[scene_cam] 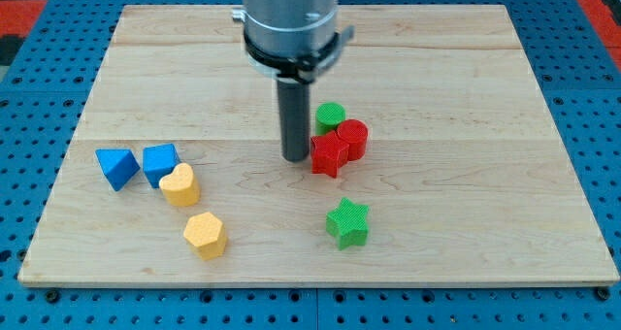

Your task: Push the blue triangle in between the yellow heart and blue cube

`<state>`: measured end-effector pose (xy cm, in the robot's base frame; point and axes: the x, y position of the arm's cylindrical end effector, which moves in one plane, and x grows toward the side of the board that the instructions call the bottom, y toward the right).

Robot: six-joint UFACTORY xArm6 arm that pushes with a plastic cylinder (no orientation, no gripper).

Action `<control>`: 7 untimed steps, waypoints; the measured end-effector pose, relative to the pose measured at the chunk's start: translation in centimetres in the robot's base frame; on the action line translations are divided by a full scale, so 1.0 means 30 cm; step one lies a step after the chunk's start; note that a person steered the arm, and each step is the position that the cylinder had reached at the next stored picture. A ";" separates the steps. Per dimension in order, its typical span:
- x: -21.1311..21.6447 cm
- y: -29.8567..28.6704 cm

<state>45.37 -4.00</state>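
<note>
Standing upright: the rod hangs straight down from the grey arm housing (289, 19) at the view's top centre.
Tip: my tip (295, 159) rests on the wooden board (466, 78), just left of the red star (329, 154).
Claw: the arm carries no jaws, only the rod.
Blue triangle: blue triangle (116, 166) lies at the view's left, just left of the blue cube (160, 163).
Yellow heart: yellow heart (180, 185) touches the cube's lower right.
Containers: the board holds a yellow hexagon (206, 234), green star (347, 222), red cylinder (353, 138) and green cylinder (330, 115).

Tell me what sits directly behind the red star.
Behind the red star stand a red cylinder and a green cylinder, both touching the cluster. Their lower fronts are hidden. My tip rests at the star's left.
</note>
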 end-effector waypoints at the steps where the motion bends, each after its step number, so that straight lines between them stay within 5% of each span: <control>1: -0.192 -0.232; 3: -0.157 -0.773; 4: -0.093 -0.878; 6: 0.135 -0.822; 7: 0.071 -0.733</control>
<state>47.51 -25.98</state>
